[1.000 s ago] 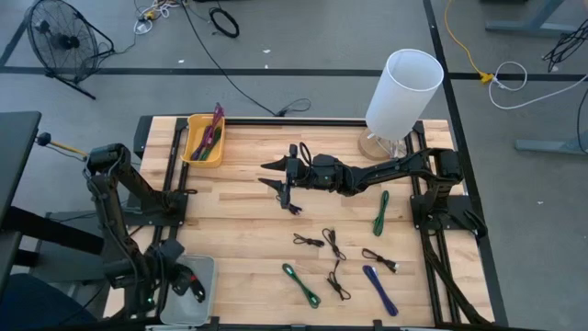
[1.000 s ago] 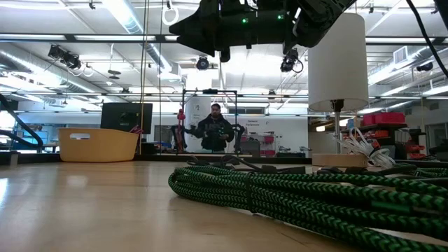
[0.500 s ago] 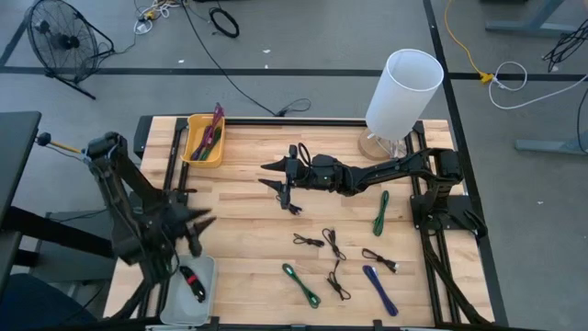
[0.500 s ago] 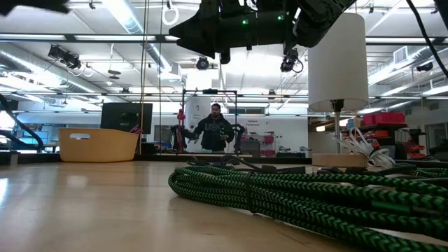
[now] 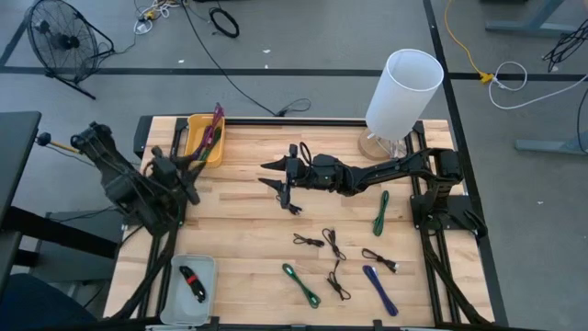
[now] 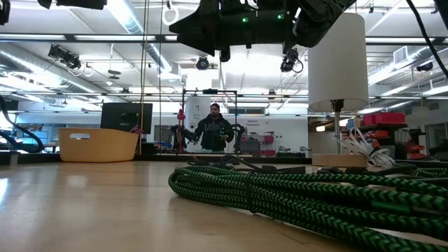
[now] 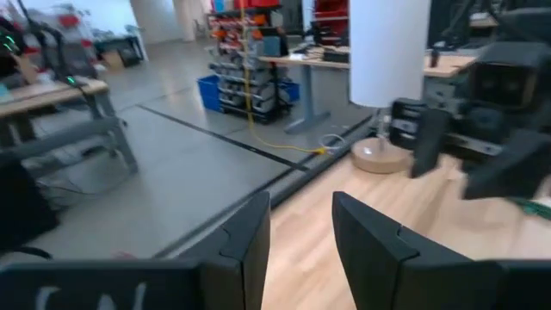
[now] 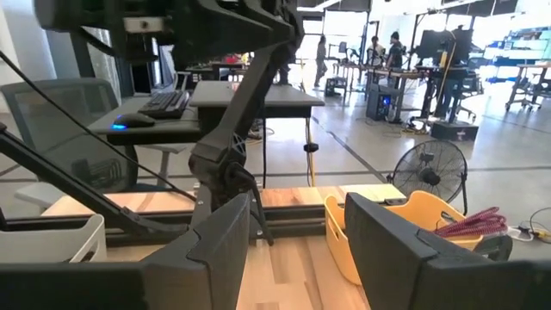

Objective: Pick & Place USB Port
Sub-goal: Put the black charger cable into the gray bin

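Note:
A small black and red USB piece (image 5: 191,281) lies in the grey tray (image 5: 207,265) at the table's near left corner. My left gripper (image 5: 191,175) hangs above the table's left side, between the tray and the yellow bin (image 5: 191,145). It points level toward the right and is open (image 7: 300,203), with nothing between its fingers. My right gripper (image 5: 273,176) reaches level over the table's middle and is open (image 8: 297,207) and empty. A black cable (image 5: 293,206) lies on the wood just below it.
Loose black cables (image 5: 323,243), green cables (image 5: 301,283) and a blue one (image 5: 379,289) lie on the near right half. The yellow bin holds red and green cables. A white lamp (image 5: 404,90) stands at the far right. In the low view a green cable (image 6: 280,192) fills the foreground.
My left gripper has risen from over the grey tray and swung toward the far edge, and is still moving beside the yellow bin. It has turned from pointing down to pointing level. The black and red piece stays in the tray.

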You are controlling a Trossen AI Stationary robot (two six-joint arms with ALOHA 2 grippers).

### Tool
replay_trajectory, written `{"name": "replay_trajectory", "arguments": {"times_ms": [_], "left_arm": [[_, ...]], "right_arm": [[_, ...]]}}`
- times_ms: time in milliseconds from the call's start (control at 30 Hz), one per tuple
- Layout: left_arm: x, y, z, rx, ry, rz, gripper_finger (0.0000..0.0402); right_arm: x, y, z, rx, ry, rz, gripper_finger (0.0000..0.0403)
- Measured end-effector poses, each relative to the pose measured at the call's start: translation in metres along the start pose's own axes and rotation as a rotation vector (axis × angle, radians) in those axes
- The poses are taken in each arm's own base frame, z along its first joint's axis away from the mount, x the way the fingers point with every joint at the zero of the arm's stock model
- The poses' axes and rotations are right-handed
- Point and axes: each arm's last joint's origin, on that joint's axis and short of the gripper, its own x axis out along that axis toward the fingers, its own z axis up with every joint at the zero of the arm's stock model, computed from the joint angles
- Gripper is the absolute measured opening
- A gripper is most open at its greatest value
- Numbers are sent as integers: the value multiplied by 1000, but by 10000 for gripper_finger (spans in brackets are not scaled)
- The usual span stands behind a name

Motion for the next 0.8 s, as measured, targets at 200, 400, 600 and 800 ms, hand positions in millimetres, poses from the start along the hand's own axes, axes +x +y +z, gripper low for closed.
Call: {"name": "replay_trajectory", "arguments": {"times_ms": [200,400,600,800], "left_arm": [[4,16,3,39,-10,60,130],[5,28,5,20,-45,100,130],[8,1,-15,18,-45,77,122],[18,-40,-59,-16,-46,76,91]], "right_arm": [[0,0,2,1,-26,11,192],[0,1,2,1,-26,22,192],[0,-1,3,2,-34,21,192],[0,-1,3,1,-32,20,192]]}}
